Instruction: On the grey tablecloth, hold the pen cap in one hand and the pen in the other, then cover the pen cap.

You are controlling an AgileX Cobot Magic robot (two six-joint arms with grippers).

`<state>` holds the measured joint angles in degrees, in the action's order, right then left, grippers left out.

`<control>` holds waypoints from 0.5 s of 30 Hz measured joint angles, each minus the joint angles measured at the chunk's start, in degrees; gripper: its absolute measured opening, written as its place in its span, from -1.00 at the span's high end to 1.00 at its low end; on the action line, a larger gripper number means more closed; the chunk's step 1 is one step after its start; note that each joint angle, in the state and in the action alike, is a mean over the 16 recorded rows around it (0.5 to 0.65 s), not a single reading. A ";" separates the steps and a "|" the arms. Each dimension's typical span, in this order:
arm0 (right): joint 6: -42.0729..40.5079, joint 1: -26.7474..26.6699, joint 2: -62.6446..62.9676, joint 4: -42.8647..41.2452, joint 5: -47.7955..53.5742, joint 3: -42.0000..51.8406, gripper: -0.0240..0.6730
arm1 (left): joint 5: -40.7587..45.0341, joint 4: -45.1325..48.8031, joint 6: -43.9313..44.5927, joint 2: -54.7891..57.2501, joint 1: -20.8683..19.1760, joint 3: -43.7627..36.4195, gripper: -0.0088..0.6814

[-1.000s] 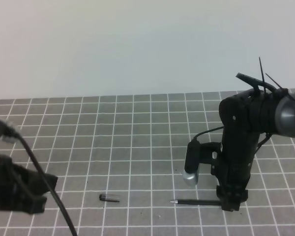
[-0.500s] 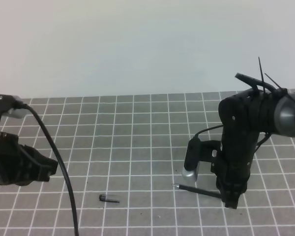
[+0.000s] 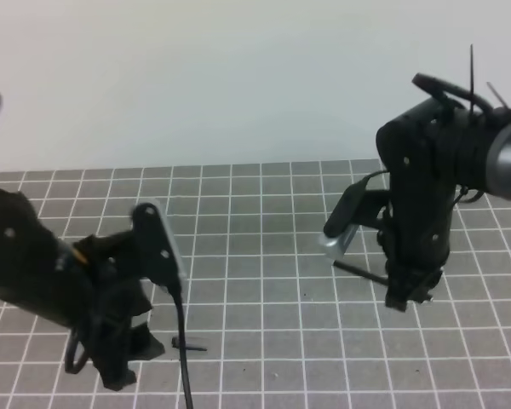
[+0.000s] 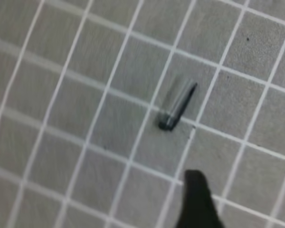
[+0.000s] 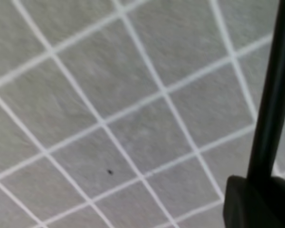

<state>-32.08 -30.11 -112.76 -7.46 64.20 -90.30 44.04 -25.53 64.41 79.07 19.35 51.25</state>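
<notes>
A plain pale wall stands behind a large flat grey tablecloth (image 3: pixel 264 213) ruled with thin white lines into small squares, which covers the whole working surface. On the right of the high view the black right arm is raised above the cloth, and its right gripper (image 3: pixel 406 290) is clenched on the long slim black pen (image 3: pixel 362 271), which juts out to the left, clear of the cloth and tilted with its free end a little higher. The right wrist view shows the pen's dark shaft (image 5: pixel 271 95) rising from a black fingertip (image 5: pixel 256 202) pressed against it, with the gridded cloth below. On the left the black left arm leans low over the cloth, with the left gripper (image 3: pixel 123 354) near the front edge; its jaws stand apart and hold nothing. The short dark grey-black pen cap (image 3: pixel 186 344) lies flat on the cloth just to the right of that gripper. In the left wrist view the cap (image 4: pixel 177 104) lies slantwise across a white grid line, with one dark fingertip (image 4: pixel 195 199) near it but not touching.
</notes>
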 joint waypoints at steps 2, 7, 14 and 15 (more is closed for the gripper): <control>1.40 0.04 0.57 -1.42 0.65 -0.56 0.94 | -1.20 1.80 1.96 1.74 1.41 0.03 -0.27; 3.40 0.16 1.71 -3.77 1.56 -1.15 0.94 | -4.39 3.71 5.63 6.07 3.12 0.04 -0.35; 4.94 0.59 2.41 -4.14 1.29 -1.17 0.94 | -7.51 4.50 6.32 12.33 3.39 1.33 -0.25; 5.09 0.66 2.43 -4.13 1.20 -1.17 0.94 | -7.77 4.63 6.19 13.19 3.39 1.72 -0.23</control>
<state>-26.99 -29.45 -110.33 -11.59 65.40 -91.46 36.27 -20.90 70.60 92.26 22.73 52.97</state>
